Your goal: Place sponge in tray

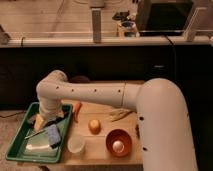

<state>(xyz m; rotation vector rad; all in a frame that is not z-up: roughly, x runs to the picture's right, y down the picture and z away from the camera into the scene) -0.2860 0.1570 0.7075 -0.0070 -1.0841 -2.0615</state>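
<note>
Here the gripper hangs low over the far end of the tray, at the end of the white arm that bends down from the right. Its fingers stand spread wide and hold nothing.

At the gripper's left there is something small and yellow; what it is cannot be told. Nearer the camera and a little left, a flat white item rests on the tray floor.

The sponge lies inside the tray just in front of the gripper, near the tray's right rim, apart from the fingers.

Right of the gripper, outside the tray, an orange carrot-like stick lies on the table. A translucent cup stands in front of it, just beside the tray's right rim. Further right sits a round yellow-orange fruit, then the orange-brown bowl, well apart from the gripper, with a pale round thing inside it.
</note>
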